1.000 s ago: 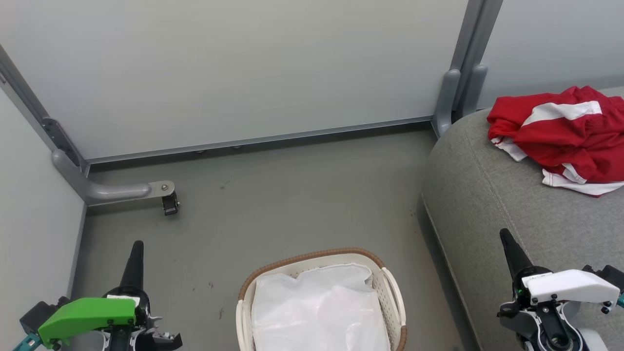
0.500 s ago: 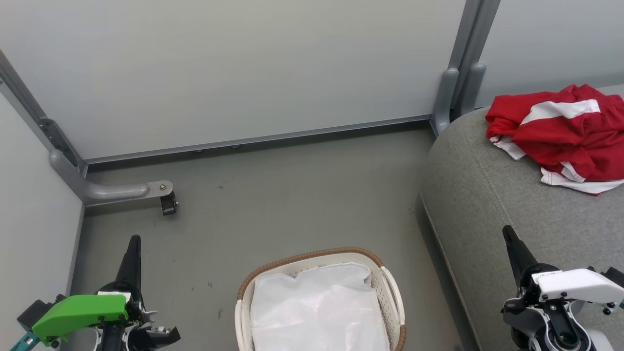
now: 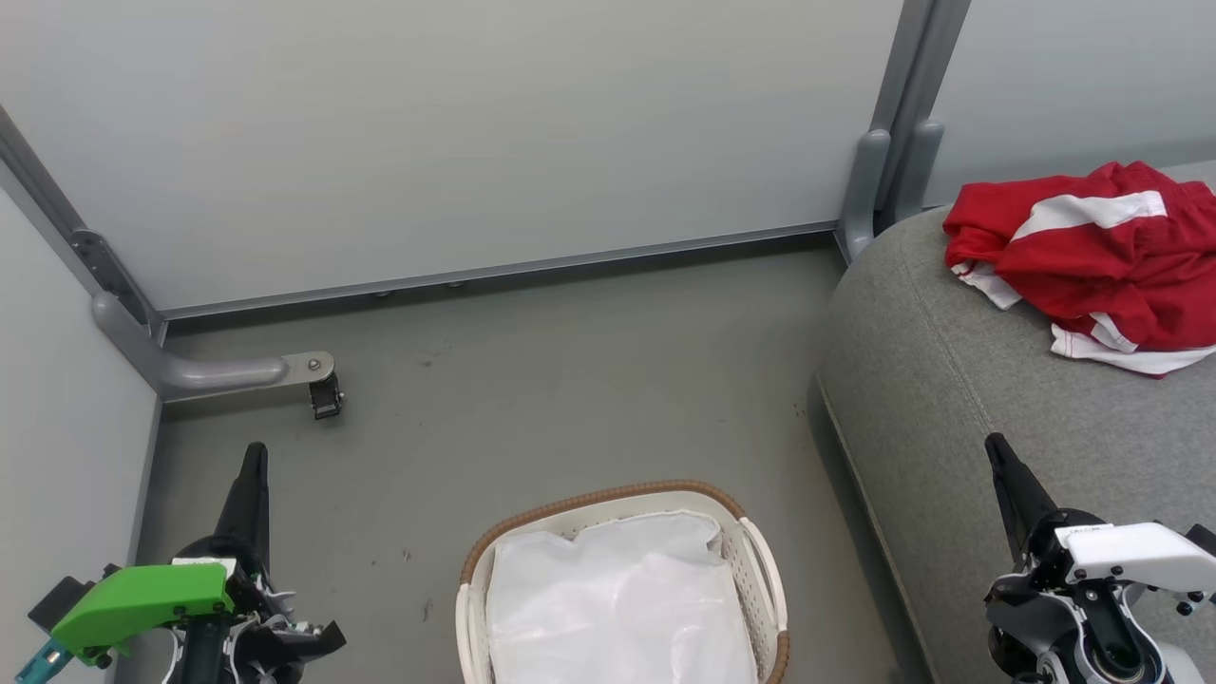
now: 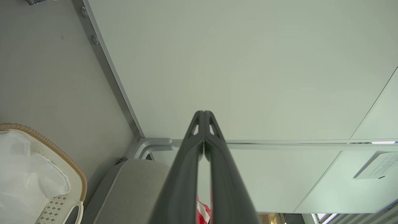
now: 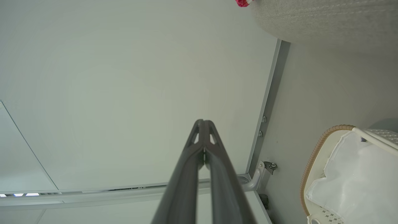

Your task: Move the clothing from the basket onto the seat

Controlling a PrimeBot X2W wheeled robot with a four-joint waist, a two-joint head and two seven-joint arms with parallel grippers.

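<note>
Scanning head view: basket (image 3: 608, 496) sits low centre on the floor (image 3: 532, 399); it is the reference for everything below.
Basket inside: crumpled white lining (image 3: 617, 608) covers the interior.
Seat: grey cushion (image 3: 950, 380) right of the basket, near it, with a strip of floor between.
Clothing: red heap with white stripes (image 3: 1102, 256) lying on the seat, well apart from the basket, beyond it and to its right.
Left gripper: (image 3: 253, 451) left of the basket, over the floor, fingers pressed together, tip aimed at the wall panel (image 3: 475, 142).
Right gripper: (image 3: 994, 443) right of the basket, over the seat, fingers pressed together, apart from the clothing.
Caster bracket: (image 3: 326, 397) beyond the basket to its left, at the foot of the wall panel.
Left wrist view: left gripper (image 4: 203, 112) closed tip to tip against the wall panel; basket (image 4: 56, 152) at lower left with lining (image 4: 28, 174); seat (image 4: 136, 183) just beside the basket; a sliver of clothing (image 4: 202, 213) shows between the finger shafts.
Right wrist view: right gripper (image 5: 203, 121) closed tip to tip; basket (image 5: 311, 155) at lower right with lining (image 5: 357, 177); seat (image 5: 326, 18) at the top edge, well apart from the basket; a red scrap of clothing (image 5: 242, 2) at the seat's edge.
</note>
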